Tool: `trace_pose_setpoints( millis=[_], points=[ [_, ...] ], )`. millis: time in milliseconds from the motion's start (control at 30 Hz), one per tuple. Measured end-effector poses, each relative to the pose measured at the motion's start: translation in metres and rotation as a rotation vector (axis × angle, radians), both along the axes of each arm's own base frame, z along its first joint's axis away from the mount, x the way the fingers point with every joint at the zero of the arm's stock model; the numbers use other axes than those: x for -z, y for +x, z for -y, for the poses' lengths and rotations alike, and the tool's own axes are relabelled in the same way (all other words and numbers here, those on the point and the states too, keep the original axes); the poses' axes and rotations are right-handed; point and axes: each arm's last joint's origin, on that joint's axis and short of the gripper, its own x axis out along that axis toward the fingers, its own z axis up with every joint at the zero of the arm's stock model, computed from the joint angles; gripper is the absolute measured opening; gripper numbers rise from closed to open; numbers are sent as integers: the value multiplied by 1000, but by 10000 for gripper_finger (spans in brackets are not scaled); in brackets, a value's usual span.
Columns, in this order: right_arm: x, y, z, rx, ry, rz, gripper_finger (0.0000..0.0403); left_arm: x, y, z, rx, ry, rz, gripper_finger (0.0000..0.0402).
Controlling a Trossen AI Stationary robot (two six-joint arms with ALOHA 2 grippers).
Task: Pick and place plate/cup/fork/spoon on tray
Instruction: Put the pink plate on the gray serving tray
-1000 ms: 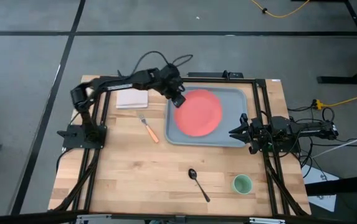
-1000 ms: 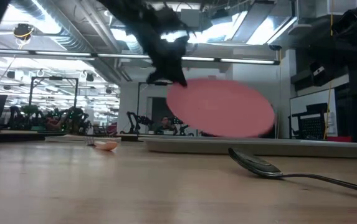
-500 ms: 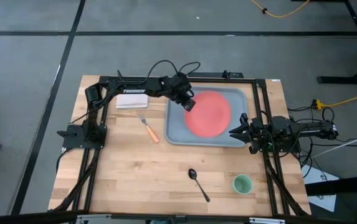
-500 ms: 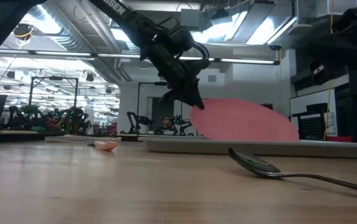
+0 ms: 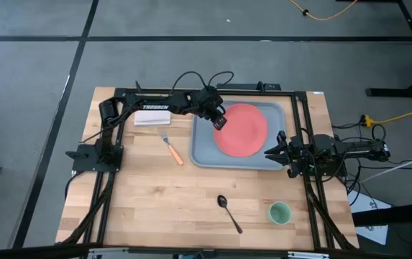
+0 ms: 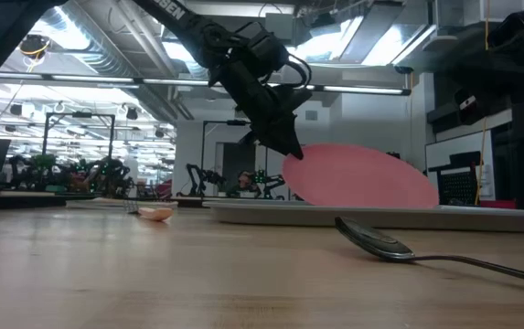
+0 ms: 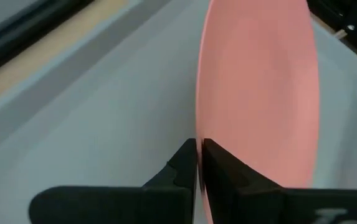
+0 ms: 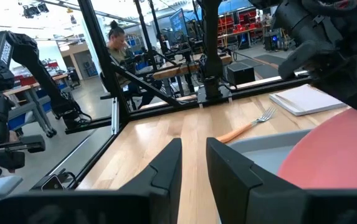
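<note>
Plate edge pinched in left hand, over tray

White lettering on left arm link, at 10 o'clock from table centre in high view: reads as "TROSSEN", small and only partly legible. More white letters on same arm at 11 o'clock in low view, cropped, not readable. No other text, numbers or signs legible.
</note>
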Motion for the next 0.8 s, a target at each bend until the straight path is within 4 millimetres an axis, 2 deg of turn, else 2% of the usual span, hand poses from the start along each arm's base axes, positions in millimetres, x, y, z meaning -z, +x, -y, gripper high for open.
trace_pose_setpoints(
  millis=[200, 667, 800],
  points=[
    [0, 0, 0, 0, 2, -1, 78, 3, 4, 6, -29, 42, -16, 17],
    [0, 0, 0, 0, 1, -2, 78, 5, 2, 1, -45, 44, -25, 20],
    [0, 0, 0, 0, 1, -2, 78, 5, 2, 2, -44, 42, -34, 32]
  ],
)
